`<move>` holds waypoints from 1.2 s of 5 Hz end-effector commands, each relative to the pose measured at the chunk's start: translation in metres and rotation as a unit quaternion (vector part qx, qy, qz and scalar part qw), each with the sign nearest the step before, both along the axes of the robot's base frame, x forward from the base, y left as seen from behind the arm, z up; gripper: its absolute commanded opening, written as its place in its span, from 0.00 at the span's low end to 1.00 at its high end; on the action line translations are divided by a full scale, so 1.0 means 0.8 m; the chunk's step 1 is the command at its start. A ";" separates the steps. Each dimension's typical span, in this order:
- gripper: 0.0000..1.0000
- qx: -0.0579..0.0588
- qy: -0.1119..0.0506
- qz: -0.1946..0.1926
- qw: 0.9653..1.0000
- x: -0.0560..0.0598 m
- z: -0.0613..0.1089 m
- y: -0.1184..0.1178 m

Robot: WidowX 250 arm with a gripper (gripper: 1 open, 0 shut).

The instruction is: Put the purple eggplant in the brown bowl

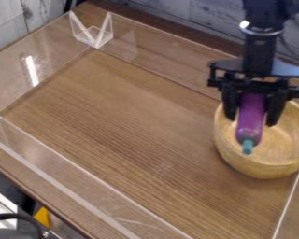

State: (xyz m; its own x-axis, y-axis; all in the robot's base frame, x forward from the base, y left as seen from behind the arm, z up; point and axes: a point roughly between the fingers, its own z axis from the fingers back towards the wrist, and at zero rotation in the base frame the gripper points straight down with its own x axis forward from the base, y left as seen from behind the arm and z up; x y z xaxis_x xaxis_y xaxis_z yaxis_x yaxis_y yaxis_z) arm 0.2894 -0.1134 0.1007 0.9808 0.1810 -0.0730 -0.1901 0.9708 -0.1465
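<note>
My gripper (pixel 253 117) points straight down at the right side of the table, shut on the purple eggplant (pixel 250 122). The eggplant hangs between the black fingers (pixel 230 104) with its teal stem end (pixel 247 147) lowest. It is held above the brown bowl (pixel 280 161), a light-tan wooden bowl at the table's right edge. The stem end shows in front of the bowl's inside, near its left rim; the eggplant appears clear of the bowl's floor.
The wooden table top (pixel 127 107) is fenced by low clear plastic walls (pixel 64 173) along the left and front. A folded clear plastic piece (pixel 92 30) stands at the back left. The arm's black column rises behind the bowl.
</note>
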 end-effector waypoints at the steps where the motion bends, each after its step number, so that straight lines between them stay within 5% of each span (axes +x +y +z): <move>1: 0.00 -0.010 -0.027 -0.012 1.000 0.012 0.020 -0.013; 2: 0.00 -0.011 -0.028 -0.019 0.999 0.006 0.021 -0.005; 4: 0.00 -0.007 -0.027 0.051 0.998 0.009 0.036 -0.014; 6: 0.00 -0.005 -0.027 -0.031 0.999 0.002 0.014 -0.002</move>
